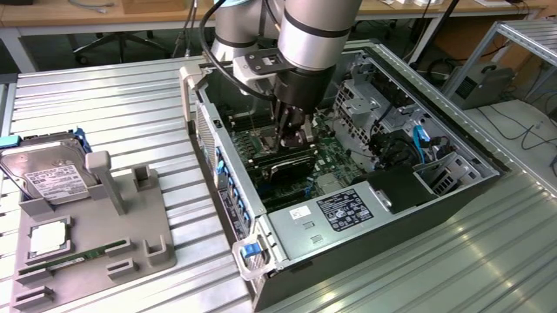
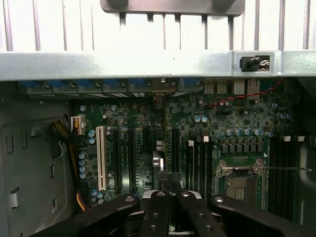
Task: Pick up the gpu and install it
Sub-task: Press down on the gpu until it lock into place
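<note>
The open computer case (image 1: 228,189) lies on its side on the metal table. My gripper (image 1: 296,140) reaches down into it over the motherboard (image 1: 335,171), and its fingers (image 2: 155,210) are shut together. The gpu (image 1: 289,168), a thin black card, stands on the board directly under the fingertips. In the wrist view the gpu (image 2: 159,148) shows edge-on, running from the case's rear slots toward my gripper (image 2: 168,197). I cannot tell whether the fingertips touch its top edge.
A grey holder tray (image 1: 152,215) sits at the exterior view's left with a silver hard drive (image 1: 52,176), a green RAM stick (image 1: 74,257) and a square chip (image 1: 48,238). Inside the case are the power supply (image 1: 344,208), a drive cage (image 1: 366,104) and blue cables (image 1: 419,147).
</note>
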You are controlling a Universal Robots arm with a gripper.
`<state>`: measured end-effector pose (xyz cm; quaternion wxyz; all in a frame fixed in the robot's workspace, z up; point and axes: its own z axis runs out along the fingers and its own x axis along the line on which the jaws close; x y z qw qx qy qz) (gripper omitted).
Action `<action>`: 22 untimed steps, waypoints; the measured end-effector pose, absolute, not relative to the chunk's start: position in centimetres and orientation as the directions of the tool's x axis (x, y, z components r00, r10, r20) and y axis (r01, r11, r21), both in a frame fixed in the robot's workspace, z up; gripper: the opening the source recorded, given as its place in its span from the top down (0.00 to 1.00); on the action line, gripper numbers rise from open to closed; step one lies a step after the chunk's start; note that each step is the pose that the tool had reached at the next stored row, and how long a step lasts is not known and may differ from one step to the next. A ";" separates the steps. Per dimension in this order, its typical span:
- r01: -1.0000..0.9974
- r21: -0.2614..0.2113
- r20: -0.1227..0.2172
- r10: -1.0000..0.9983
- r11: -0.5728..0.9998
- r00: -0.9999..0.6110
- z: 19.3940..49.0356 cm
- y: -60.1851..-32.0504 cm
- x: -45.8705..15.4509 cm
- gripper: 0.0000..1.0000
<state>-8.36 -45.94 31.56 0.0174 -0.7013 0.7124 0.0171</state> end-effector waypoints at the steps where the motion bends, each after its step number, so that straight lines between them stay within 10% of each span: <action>1: -1.000 0.000 -0.049 -0.999 0.016 -0.016 31.6 -45.9 -8.2 0.89; 22: -1.000 0.005 -0.049 -0.999 0.016 -0.016 30.0 -45.3 -7.0 0.89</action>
